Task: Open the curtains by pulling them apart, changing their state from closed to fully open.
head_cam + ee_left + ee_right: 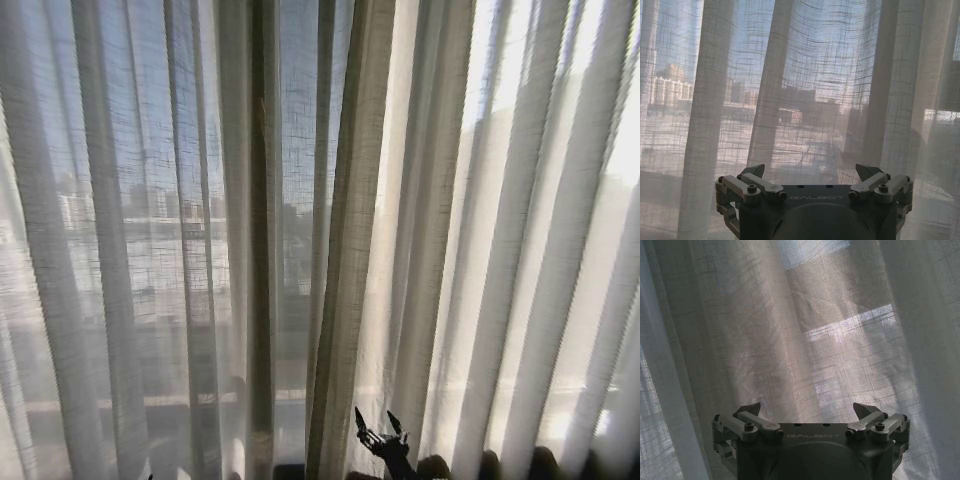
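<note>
The curtains point(350, 240) are seen hanging right across the window, drawn shut from side to side. They are made of thin, see-through cloth, cream in colour, with a loose woven grid of threads. The cloth falls in long, straight, up-and-down folds. A thicker beige hemmed edge point(345, 300) runs down near the middle, where the two halves meet. A dark window bar point(261, 250) is seen through the cloth just beside that edge. Sunlight and the faint shapes of buildings point(670, 90) are seen through the weave.

The right claw point(380, 432) is held low, close in front of the curtains, near the middle hem. In the right wrist view it point(810, 412) is spread wide open, and nothing is held between its dark pointed tips. The cloth there is soft and wrinkled.

The left claw point(812, 172) is also held close to the folds. It is spread wide open too, with nothing gripped. Its grey metal fingers point(757, 184) are flat bars joined with round pins.
</note>
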Available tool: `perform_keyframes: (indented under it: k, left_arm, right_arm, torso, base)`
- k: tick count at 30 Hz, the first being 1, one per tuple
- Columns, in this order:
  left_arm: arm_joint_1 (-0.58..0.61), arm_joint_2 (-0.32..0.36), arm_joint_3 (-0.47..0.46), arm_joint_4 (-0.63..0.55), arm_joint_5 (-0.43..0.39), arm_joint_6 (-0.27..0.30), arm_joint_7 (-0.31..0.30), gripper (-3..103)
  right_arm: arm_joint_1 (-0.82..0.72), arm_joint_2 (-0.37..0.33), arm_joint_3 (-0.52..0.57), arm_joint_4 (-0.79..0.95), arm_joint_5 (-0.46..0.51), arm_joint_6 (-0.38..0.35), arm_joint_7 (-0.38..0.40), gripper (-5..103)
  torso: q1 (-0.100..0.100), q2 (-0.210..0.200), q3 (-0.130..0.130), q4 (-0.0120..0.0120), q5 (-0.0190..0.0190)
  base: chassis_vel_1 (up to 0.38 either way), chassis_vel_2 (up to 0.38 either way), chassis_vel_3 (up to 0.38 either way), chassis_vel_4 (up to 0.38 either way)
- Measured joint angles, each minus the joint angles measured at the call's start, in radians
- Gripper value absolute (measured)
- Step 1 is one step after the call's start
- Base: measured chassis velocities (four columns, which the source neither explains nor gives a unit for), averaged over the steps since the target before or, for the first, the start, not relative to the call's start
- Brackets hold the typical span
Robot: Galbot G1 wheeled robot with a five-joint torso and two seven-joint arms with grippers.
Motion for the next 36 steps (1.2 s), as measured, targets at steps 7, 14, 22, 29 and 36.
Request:
perform_keyframes:
  k: [7,14,22,29,36]
  left_arm:
    - [0.003,-0.032,-0.018,-0.025,0.002,0.000,-0.004,100]
    - [-0.002,-0.031,-0.018,-0.025,0.002,-0.001,-0.006,100]
    - [-0.005,-0.033,-0.008,-0.020,0.002,0.000,-0.007,100]
    - [0.002,-0.032,-0.015,-0.023,0.002,0.000,-0.009,100]
    - [0.000,-0.037,-0.010,-0.025,0.005,0.004,-0.030,100]
  right_arm:
    - [0.041,0.008,-0.085,-0.038,-0.021,-0.010,0.002,100]
    - [-0.097,-0.012,0.015,0.077,-0.103,0.025,-0.049,100]
    - [-0.155,-0.035,0.013,0.147,-0.106,0.020,-0.043,100]
    - [-0.146,0.001,-0.092,0.157,-0.107,-0.034,0.021,100]
    - [-0.084,0.018,-0.157,0.118,-0.089,-0.093,0.084,100]
  torso:
    - [0.000,0.000,0.000,0.0001,0.0002]
    - [0.000,0.000,0.000,-0.0004,0.0000]
    - [0.000,0.000,0.000,0.0000,-0.0001]
    - [0.000,0.000,0.000,0.0000,-0.0001]
    - [0.000,0.000,0.000,0.0000,-0.0001]
  base:
    - [0.000,0.000,0.000,0.000]
    - [0.000,0.000,0.000,0.000]
    - [0.000,0.000,0.000,0.000]
    - [0.000,0.000,0.000,0.000]
    - [0.000,0.000,0.000,0.000]
